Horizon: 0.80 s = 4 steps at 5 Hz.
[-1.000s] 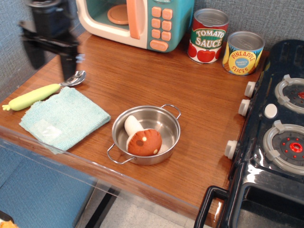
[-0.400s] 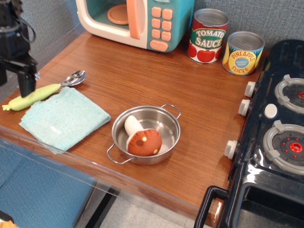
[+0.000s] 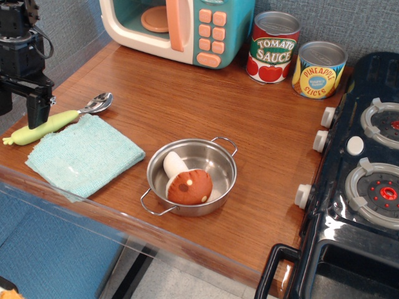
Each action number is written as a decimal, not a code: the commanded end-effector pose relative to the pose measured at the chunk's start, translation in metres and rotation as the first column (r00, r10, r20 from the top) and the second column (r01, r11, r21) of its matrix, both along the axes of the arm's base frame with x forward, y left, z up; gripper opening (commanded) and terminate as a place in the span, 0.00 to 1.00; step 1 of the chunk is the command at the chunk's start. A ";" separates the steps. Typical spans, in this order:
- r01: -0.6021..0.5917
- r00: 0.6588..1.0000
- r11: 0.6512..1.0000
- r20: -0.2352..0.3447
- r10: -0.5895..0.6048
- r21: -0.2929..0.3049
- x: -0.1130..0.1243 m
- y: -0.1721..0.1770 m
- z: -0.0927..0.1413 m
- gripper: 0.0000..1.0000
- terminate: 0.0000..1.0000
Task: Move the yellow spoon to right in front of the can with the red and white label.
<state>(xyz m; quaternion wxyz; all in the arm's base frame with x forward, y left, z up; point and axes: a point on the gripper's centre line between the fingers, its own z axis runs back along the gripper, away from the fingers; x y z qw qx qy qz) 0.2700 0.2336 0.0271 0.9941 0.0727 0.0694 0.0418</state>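
Wooden counter (image 3: 187, 106) fills the view; nearest sits a steel pot (image 3: 192, 176) holding a toy mushroom (image 3: 185, 182). At the left edge the yellow spoon (image 3: 55, 120) lies beside a teal cloth (image 3: 84, 154), the gripper (image 3: 22, 109) open astride its handle. Closing squarely mid-handle should prevent tipping. Toward the back stands the can with the red and white label (image 3: 273, 47).

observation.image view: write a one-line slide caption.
Gripper poised over the yellow spoon beside a teal cloth, far from the tomato sauce can.
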 end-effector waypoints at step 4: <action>-0.079 0.990 0.997 0.121 0.076 0.023 -0.005 -0.002 0.039 1.00 0.00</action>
